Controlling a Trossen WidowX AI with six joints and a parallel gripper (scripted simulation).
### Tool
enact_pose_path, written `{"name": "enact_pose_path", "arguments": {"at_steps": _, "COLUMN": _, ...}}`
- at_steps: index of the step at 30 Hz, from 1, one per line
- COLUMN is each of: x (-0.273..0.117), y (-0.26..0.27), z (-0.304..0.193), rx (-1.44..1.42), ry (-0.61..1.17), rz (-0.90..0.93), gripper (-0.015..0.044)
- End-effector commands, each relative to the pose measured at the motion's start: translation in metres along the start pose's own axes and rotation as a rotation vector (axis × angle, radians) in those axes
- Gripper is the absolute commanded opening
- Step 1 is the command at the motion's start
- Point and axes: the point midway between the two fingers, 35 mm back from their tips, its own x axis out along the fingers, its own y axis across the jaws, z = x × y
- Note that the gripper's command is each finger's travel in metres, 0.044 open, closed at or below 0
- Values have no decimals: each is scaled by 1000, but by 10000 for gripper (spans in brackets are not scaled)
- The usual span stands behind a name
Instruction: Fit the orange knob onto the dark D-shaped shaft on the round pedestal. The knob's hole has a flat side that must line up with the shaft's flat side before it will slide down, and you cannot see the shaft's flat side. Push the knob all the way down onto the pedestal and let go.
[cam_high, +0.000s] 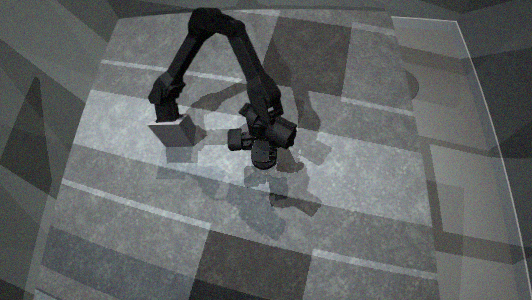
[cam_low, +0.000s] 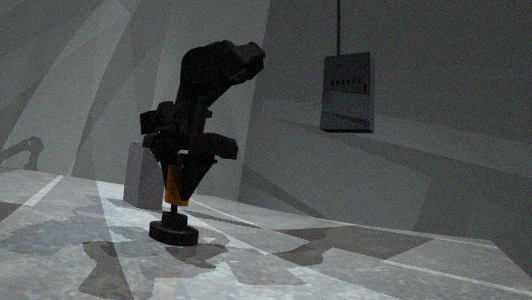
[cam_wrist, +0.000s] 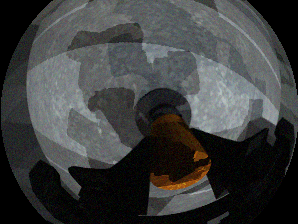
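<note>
Pale tabletop (cam_high: 370, 175) (cam_low: 250, 270) (cam_wrist: 225, 95), shadow-banded; grey box (cam_low: 347, 92) hangs beyond. Our gripper (cam_low: 185, 192) (cam_wrist: 170, 136), partly open, grips the orange knob (cam_low: 176, 187) (cam_wrist: 175, 135) above the round pedestal (cam_low: 173, 234) (cam_wrist: 145, 110). We cannot see the knob's hole; dark fingers partly cover its sides.

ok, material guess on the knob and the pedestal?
Orange knob: probably smooth plastic, semi-gloss, going by its even color and brighter lower rim in the wrist view. Round pedestal: dark, plastic or painted metal; the dim light leaves it open.
</note>
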Motion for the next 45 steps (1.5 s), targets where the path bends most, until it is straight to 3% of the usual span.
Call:
{"name": "enact_pose_path", "arguments": {"at_steps": 1, "x": 1, "y": 0, "z": 0, "rx": 4, "ry": 0, "rz": 1, "gripper": 0}}
{"name": "enact_pose_path", "arguments": {"at_steps": 17, "x": -4, "y": 1, "z": 0, "rx": 13, "ry": 0, "rz": 1, "gripper": 0}}
{"name": "enact_pose_path", "arguments": {"at_steps": 24, "x": -3, "y": 3, "z": 1, "rx": 214, "ry": 0, "rz": 1, "gripper": 0}}
{"name": "enact_pose_path", "arguments": {"at_steps": 45, "x": -4, "y": 2, "z": 0, "rx": 214, "ry": 0, "rz": 1, "gripper": 0}}
